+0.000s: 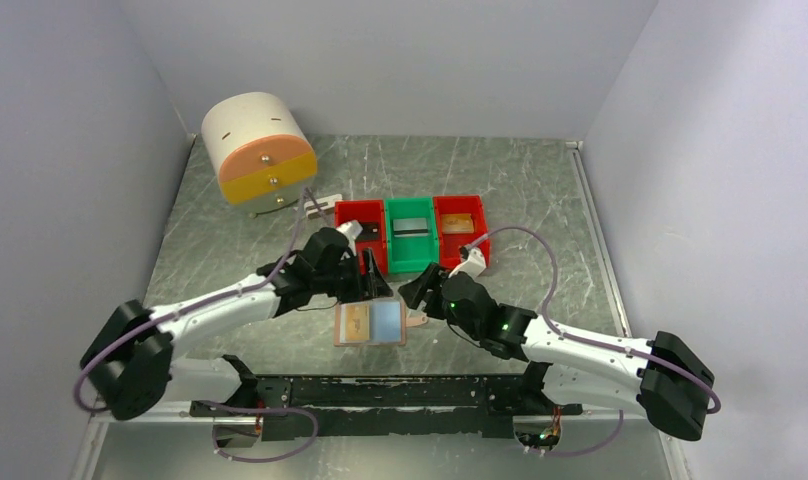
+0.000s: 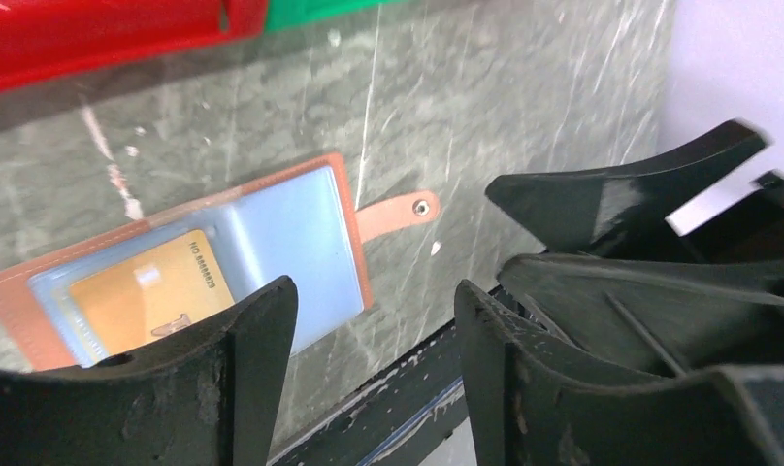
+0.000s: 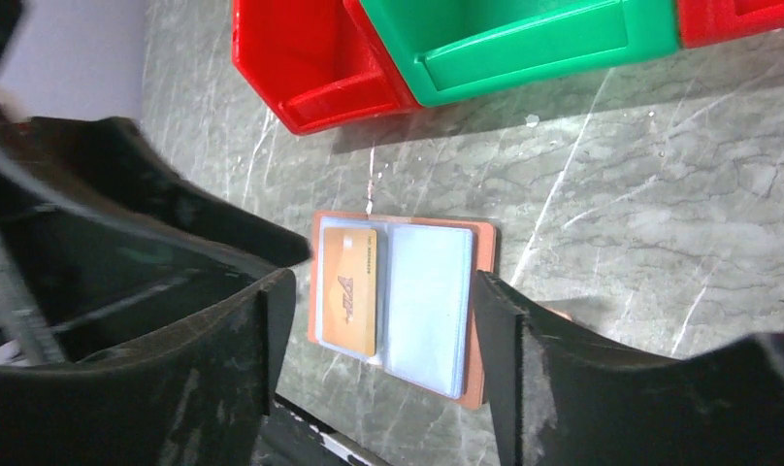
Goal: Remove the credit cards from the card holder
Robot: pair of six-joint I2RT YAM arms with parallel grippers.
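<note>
The tan card holder (image 1: pixel 385 322) lies open and flat on the table near the front edge, its strap tab (image 2: pixel 398 210) sticking out to the side. One yellow-orange credit card (image 3: pixel 349 288) sits in a pale blue pocket; the other pocket (image 3: pixel 429 296) looks empty. My left gripper (image 1: pixel 368 278) hovers just behind the holder, open, with nothing between its fingers (image 2: pixel 241 374). My right gripper (image 1: pixel 420 292) is at the holder's right rear corner, also open and empty, and the holder shows between its fingers (image 3: pixel 505 340).
Three bins stand in a row behind the holder: a red bin (image 1: pixel 351 212), a green bin (image 1: pixel 412 260) with a silver-grey card in it, and a second red bin (image 1: pixel 478 212) with a brownish card. A white cylinder (image 1: pixel 255 130) with an orange-yellow front stands at the back left.
</note>
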